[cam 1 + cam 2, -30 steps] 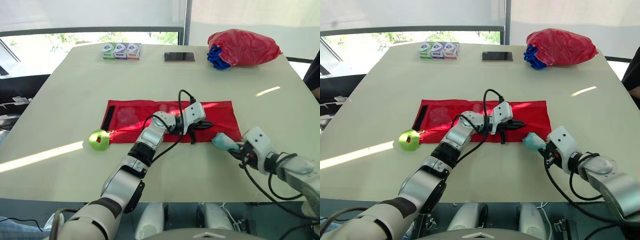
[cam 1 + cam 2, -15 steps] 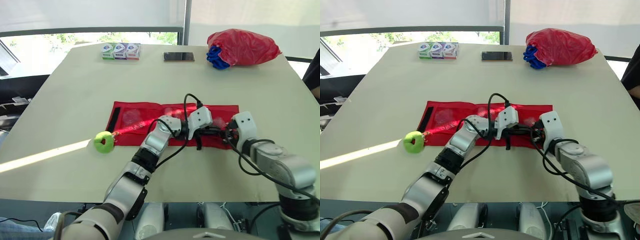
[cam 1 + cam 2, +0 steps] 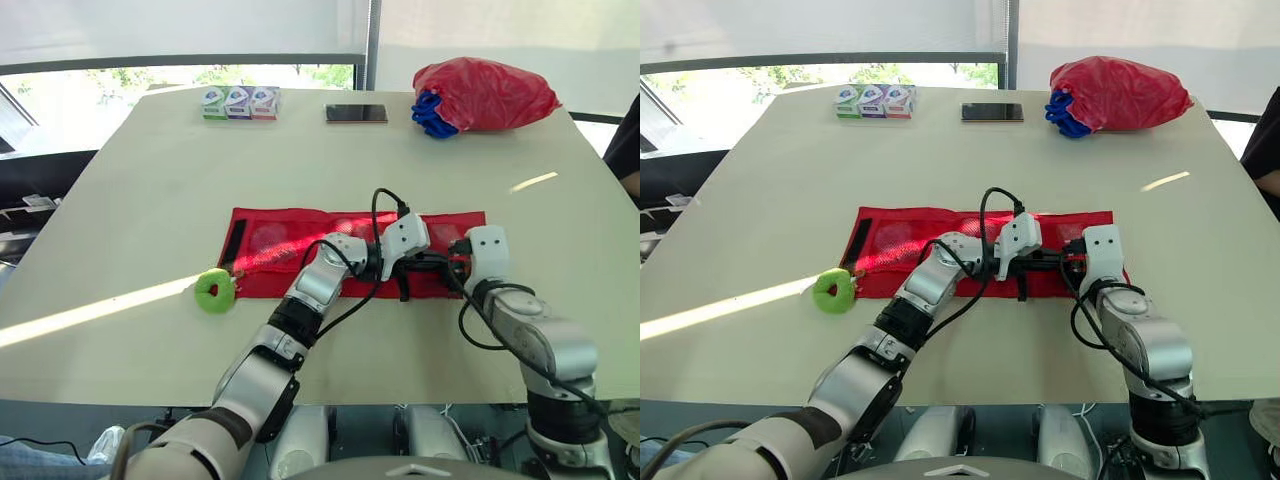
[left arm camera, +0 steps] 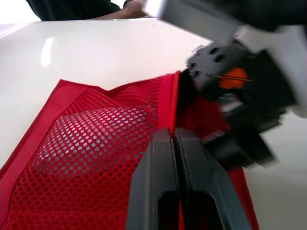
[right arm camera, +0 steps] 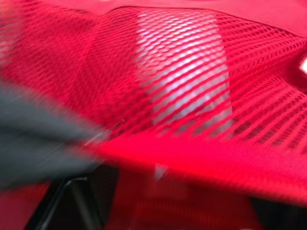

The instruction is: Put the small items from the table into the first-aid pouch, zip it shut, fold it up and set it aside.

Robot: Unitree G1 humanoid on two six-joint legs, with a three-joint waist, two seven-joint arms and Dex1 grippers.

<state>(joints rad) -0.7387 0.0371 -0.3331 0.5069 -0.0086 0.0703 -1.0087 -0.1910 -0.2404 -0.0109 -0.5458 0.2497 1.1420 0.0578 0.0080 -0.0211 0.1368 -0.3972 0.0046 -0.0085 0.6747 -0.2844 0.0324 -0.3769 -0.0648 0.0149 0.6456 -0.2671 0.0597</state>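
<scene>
The red first-aid pouch (image 3: 300,240) lies flat and unfolded in the middle of the table. My left gripper (image 4: 172,133) is shut on the pouch's red zip edge beside the mesh pocket, near the pouch's right end (image 3: 424,262). My right gripper (image 3: 455,266) faces it from the right, pushed up against the same opening. Through the mesh (image 5: 72,62) in the right wrist view a pale item (image 5: 187,86) shows inside the pouch. A green tape roll (image 3: 215,290) rests on the table at the pouch's left front corner.
Along the far edge of the table (image 3: 130,200) stand three small boxes (image 3: 241,102), a dark phone (image 3: 356,114) and a red bag (image 3: 490,92) with something blue (image 3: 430,115) sticking out. A person's dark sleeve (image 3: 630,150) shows at the right.
My right arm swung in from the table's front right, where it held a teal item, to the pouch's right end. The teal item is gone from sight. The left gripper kept its hold.
</scene>
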